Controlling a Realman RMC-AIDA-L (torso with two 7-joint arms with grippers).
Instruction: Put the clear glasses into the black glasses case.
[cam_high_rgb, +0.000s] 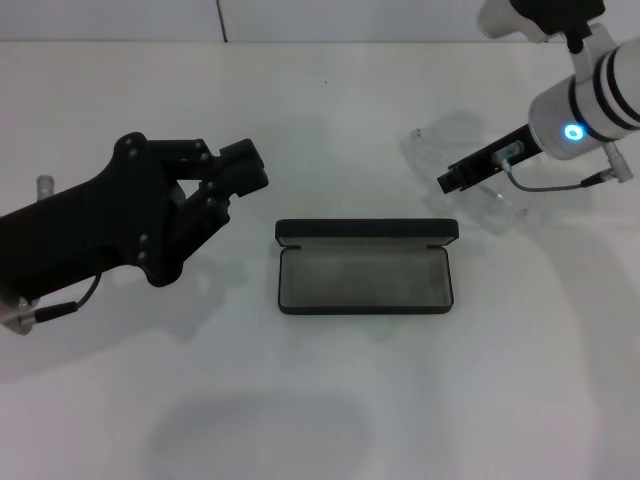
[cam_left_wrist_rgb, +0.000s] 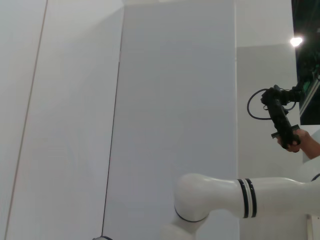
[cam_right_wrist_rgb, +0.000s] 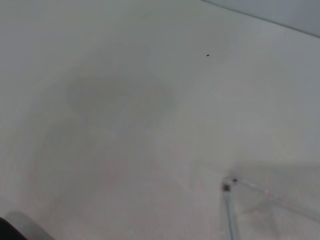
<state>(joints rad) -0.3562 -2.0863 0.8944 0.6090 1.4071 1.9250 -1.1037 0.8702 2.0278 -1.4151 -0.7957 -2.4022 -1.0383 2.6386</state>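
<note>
Case: the black glasses case (cam_high_rgb: 365, 268) lies open at the middle of my white desk (cam_high_rgb: 330, 120), its lid standing along the far edge and the grey lining bare.
Glasses: the clear glasses (cam_high_rgb: 462, 170) rest on the desk at about 2 o'clock from the case, well apart from it; my right wrist camera catches one thin clear arm and its hinge (cam_right_wrist_rgb: 228, 188).
Right hand: my right hand (cam_high_rgb: 452, 181) reaches down into the glasses from 2 o'clock, its black tip over the lens; I cannot tell whether it is spread or pinching.
Left hand: my left hand (cam_high_rgb: 243, 170) hangs at 9 o'clock from the case, fingers pressed together, holding nothing.
</note>
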